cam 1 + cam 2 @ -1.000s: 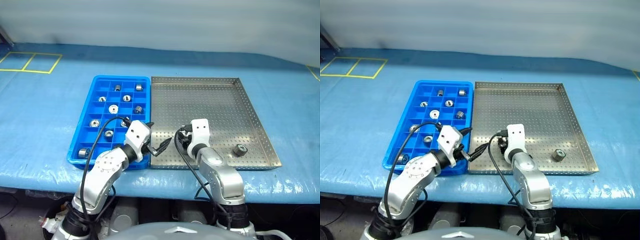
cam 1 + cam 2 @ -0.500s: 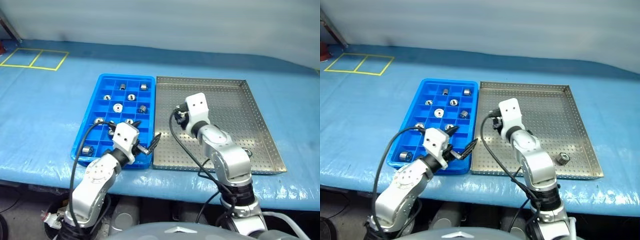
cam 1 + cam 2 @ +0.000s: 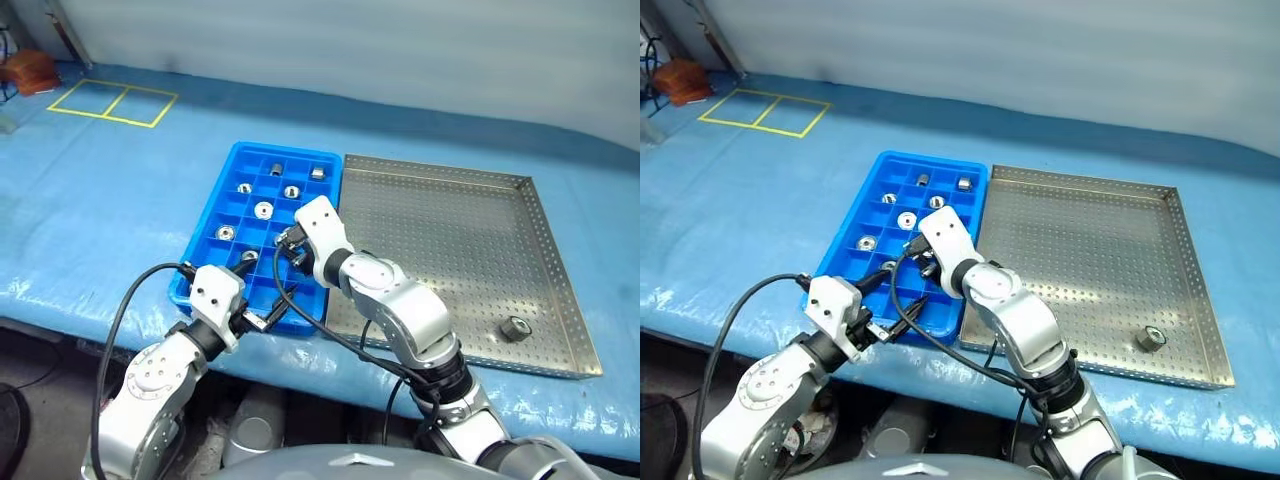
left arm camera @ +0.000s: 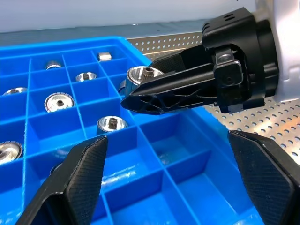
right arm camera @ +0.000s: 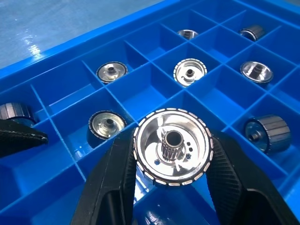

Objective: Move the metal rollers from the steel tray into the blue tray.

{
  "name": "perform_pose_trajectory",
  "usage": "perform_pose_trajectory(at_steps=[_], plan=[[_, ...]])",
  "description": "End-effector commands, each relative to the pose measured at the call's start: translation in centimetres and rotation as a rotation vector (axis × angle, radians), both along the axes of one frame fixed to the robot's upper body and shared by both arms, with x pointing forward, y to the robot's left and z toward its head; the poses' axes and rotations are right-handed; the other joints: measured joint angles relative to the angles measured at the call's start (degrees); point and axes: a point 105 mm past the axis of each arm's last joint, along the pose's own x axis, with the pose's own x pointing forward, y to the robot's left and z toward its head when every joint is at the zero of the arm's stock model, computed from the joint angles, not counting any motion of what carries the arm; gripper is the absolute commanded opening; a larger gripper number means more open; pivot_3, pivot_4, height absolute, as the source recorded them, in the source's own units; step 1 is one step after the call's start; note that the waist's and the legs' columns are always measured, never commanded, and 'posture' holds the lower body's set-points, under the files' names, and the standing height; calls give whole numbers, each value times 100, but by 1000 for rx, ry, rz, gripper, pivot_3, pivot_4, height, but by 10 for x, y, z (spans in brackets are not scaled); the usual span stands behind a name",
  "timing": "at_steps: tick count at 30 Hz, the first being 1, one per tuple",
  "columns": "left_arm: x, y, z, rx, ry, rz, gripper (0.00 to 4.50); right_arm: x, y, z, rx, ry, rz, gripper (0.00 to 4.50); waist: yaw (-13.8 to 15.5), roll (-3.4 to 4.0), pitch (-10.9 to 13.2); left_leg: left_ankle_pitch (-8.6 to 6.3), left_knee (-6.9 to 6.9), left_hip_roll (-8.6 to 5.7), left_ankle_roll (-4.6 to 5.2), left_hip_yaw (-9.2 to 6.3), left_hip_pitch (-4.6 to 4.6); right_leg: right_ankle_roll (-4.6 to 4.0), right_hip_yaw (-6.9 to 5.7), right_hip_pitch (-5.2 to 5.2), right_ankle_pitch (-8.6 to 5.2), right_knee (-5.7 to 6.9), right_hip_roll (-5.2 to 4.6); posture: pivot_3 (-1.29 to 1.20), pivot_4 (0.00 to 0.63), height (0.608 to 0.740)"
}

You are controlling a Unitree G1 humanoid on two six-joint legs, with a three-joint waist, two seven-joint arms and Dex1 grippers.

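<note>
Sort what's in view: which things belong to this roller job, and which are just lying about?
Job:
- roller held in right gripper
- rollers in blue tray
- last roller on steel tray
- left gripper, open

Lying about:
- yellow table markings
- brown object at far left

Twelve shiny silver metal rollers (image 5: 190, 71) can be counted: one between the fingers of the right claw (image 5: 172, 138), ten in the compartments beyond and beside that claw, and one (image 3: 514, 328) well apart from it. There is one bright blue plastic grid tray (image 3: 290, 151) and one perforated steel tray (image 3: 450, 230).
</note>
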Motion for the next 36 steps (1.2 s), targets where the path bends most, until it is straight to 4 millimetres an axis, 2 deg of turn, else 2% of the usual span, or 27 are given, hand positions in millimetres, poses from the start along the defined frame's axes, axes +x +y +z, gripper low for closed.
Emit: perform_pose_trajectory(at_steps=[1, 7, 13, 15, 19, 21, 22, 25, 29, 32, 36], plan=[[-6, -8, 14, -19, -48, -41, 4500, -3, -1, 4, 8, -11, 11, 1715, 99, 0, 0, 0, 0, 11, -1, 3, -1, 0, 0, -2, 0, 0, 0, 523, 150, 740], [-3, -14, 12, -26, -40, -74, 4500, -10, -26, -11, -31, 53, -23, 1715, 411, -2, -2, -4, -1, 13, -8, 24, -30, -6, -13, -54, -4, -1, 3, 474, 150, 740], [-2, -18, 11, -37, -37, -98, 4500, -15, -41, -21, -63, 85, -71, 1715, 550, -3, -5, -2, 2, -12, -12, 25, -67, -4, -15, -68, -2, 6, 10, 453, 150, 740], [-1, -20, 10, -41, -33, -115, 4500, -15, -46, -16, -49, 81, -91, 2465, 565, -3, -5, -2, 4, -12, -12, 25, -67, -4, -16, -67, -2, 6, 10, 423, 150, 740], [-1, -24, 10, -46, -28, -151, 4500, -14, -59, -7, -31, 56, -144, 3681, 569, -2, -5, -2, 22, -13, -12, 18, -71, -2, -23, -65, -1, 5, 9, 374, 150, 740], [1, -28, 10, -44, -29, -178, 4500, -10, -79, 1, -26, 19, -247, 4378, 558, -1, -5, -2, 30, -13, -13, 14, -70, -1, -29, -68, 0, 5, 7, 358, 150, 740], [2, -30, 10, -43, -29, -191, 4500, -7, -90, 5, -19, -3, -305, 4470, 544, -1, -6, -3, 36, -13, -14, 12, -71, -1, -33, -69, 0, 5, 6, 339, 150, 740], [7, -37, 10, -41, -30, -230, 4500, -5, -121, 15, -6, -54, -451, 4470, 466, 1, -7, -5, 43, -12, -17, 10, -71, 1, -38, -71, 1, 4, 5, 300, 150, 740], [11, -49, 10, -48, -26, -313, 4500, -13, -167, 17, -4, -64, -660, 4470, 249, 6, -11, -3, 41, -14, -14, 9, -84, 0, -37, -61, 2, 9, 7, 223, 150, 740], [13, -58, 11, -49, -33, -362, 4500, -25, -196, 12, -27, -54, -793, 4470, -7, 7, -12, -3, 40, -18, -13, 2, -89, 2, -35, -58, 4, 9, 8, 175, 150, 740], [14, -71, 12, -35, -51, -429, 4500, -39, -222, 1, -78, -20, -928, 4470, -486, 9, -12, -1, 45, -19, -10, -3, -85, 2, -33, -48, 5, 10, 8, 129, 150, 740]])
